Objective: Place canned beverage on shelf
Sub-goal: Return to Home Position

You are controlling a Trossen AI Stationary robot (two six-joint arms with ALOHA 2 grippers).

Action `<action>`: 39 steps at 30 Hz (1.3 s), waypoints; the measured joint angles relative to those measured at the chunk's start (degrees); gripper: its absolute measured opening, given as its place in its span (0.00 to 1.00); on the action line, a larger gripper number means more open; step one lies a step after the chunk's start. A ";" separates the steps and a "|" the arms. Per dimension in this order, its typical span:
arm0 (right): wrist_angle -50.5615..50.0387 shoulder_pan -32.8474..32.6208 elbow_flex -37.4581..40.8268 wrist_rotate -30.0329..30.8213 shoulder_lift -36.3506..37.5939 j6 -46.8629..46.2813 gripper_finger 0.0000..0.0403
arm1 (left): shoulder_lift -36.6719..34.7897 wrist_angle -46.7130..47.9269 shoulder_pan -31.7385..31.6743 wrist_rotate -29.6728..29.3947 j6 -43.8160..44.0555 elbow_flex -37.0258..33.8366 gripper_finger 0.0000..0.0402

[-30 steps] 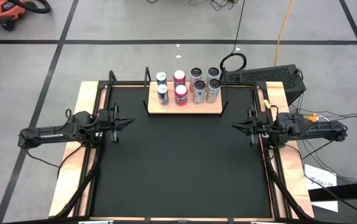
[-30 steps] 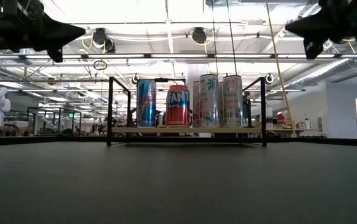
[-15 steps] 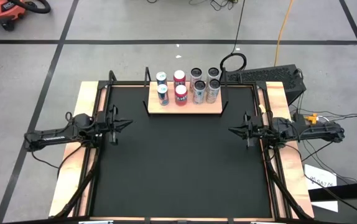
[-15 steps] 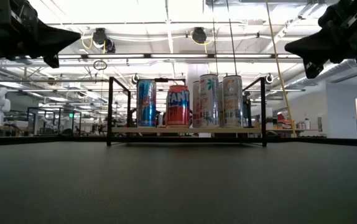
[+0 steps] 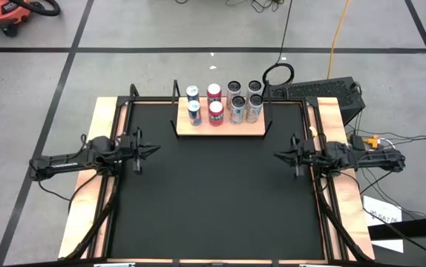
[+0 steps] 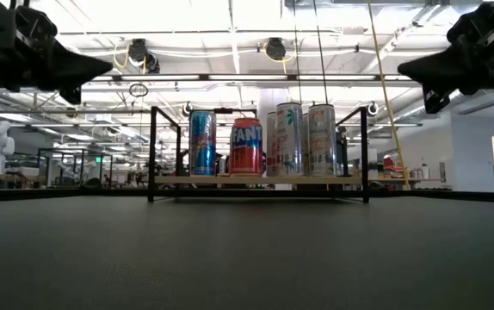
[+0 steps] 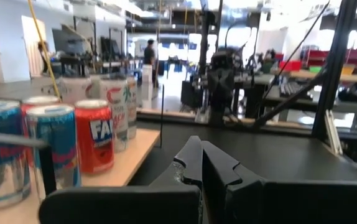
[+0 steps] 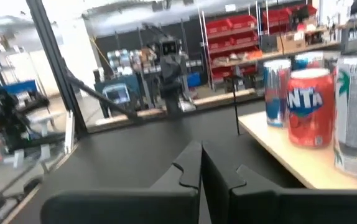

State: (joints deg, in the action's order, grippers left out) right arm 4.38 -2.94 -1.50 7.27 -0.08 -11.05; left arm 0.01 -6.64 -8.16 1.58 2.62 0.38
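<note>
The canned beverage, an orange soda can (image 5: 216, 111), stands upright on the shelf (image 5: 220, 129), its long axis vertical and its logo facing the worktop's (image 5: 213, 200) near edge. A second orange can (image 5: 214, 92) stands directly behind it. Two blue cans (image 5: 194, 111) stand on the side nearer the left fingers, and four taller silver cans (image 5: 237, 108) on the side nearer the right fingers. All are glossy metal cylinders. The shelf is a flat light-wood board with thin black metal brackets, and the worktop is matte black.

The left gripper (image 5: 156, 149) hovers with its dark, tapered fingers (image 7: 191, 155) pressed together, holding nothing. The right gripper (image 5: 275, 155) does likewise, its fingers (image 8: 192, 163) together and empty. The two sets of fingertips point toward each other across the mat. The shelf lies off to one side of each, well apart from both.
</note>
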 joint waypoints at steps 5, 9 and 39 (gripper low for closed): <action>-0.12 0.00 0.11 0.21 -0.02 -1.20 0.00 | 0.00 2.10 0.00 0.02 -0.01 -0.02 0.00; -1.02 0.00 0.15 2.25 -0.04 -1.73 0.00 | 0.01 5.43 0.00 0.08 -0.01 -0.02 0.00; -2.03 0.00 0.28 3.08 -0.08 -1.73 0.00 | 0.72 5.58 0.02 0.20 -0.03 -0.07 0.00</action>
State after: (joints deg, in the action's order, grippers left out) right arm 2.35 -2.94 -1.21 10.35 -0.16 -12.78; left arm 0.73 -1.06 -8.15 1.78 2.59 0.32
